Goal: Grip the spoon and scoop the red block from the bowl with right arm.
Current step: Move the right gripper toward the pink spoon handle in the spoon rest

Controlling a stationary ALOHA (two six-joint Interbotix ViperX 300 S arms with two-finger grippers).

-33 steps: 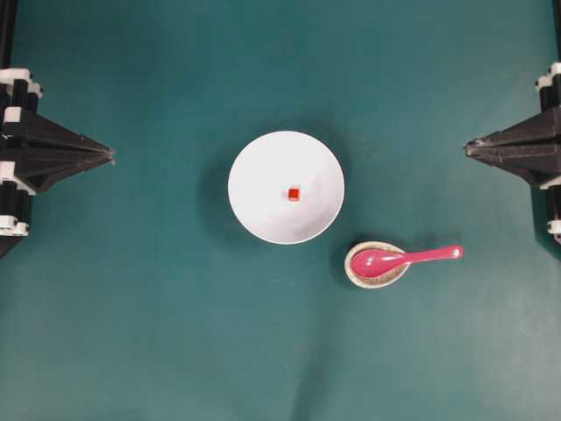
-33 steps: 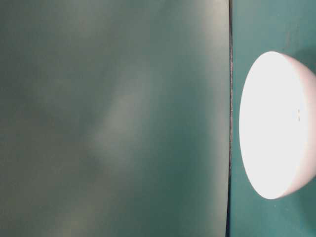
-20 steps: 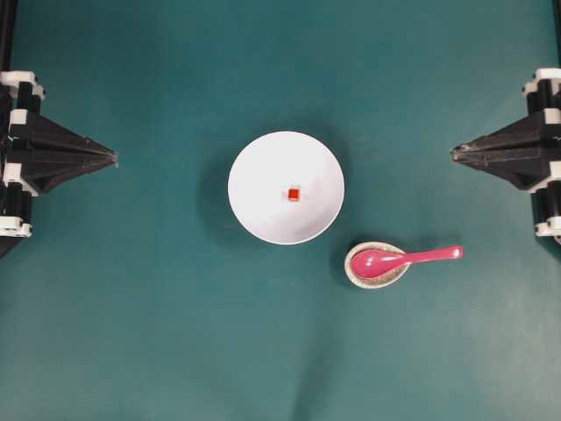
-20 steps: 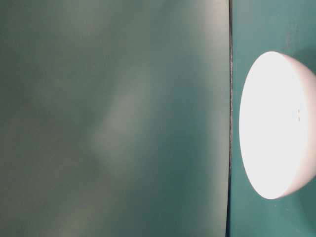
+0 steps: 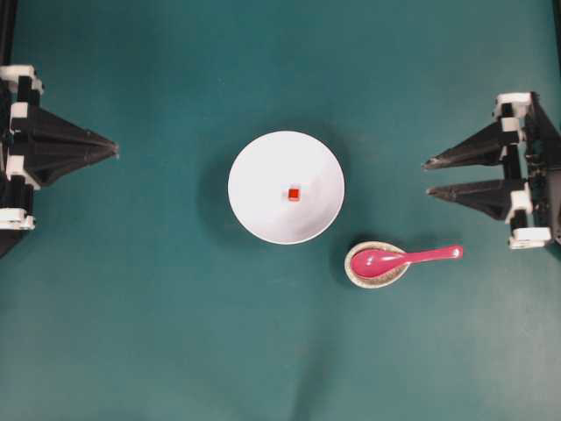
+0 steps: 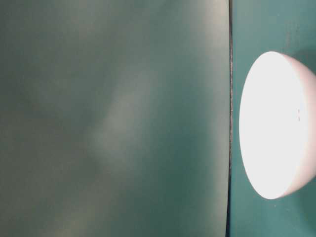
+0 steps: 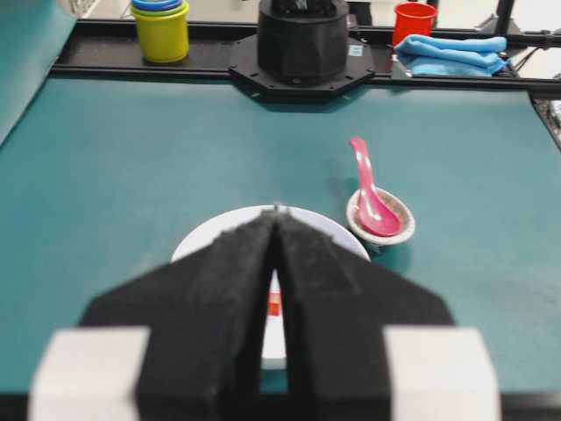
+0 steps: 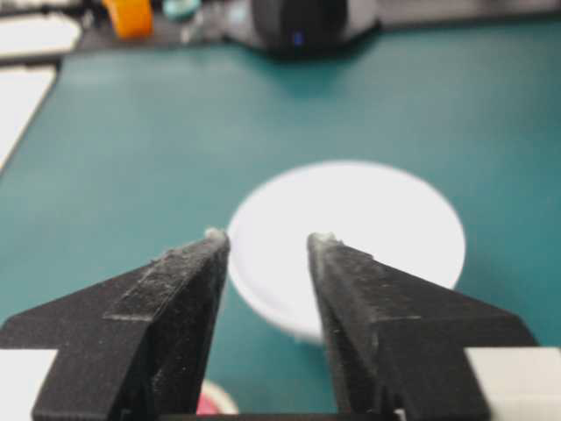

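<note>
At the left edge of your overhead view, the left gripper (image 5: 114, 150) is sitting with its jaws pressed together, holding nothing. Moving right, the bowl (image 5: 263, 215) is sitting mid-table with the red block (image 5: 294, 194) lying inside it. Just right and below, the spoon (image 5: 399, 259) is resting in a small speckled dish (image 5: 354, 273). Farthest right, your right gripper (image 5: 428, 177) is hovering spread apart and empty.
</note>
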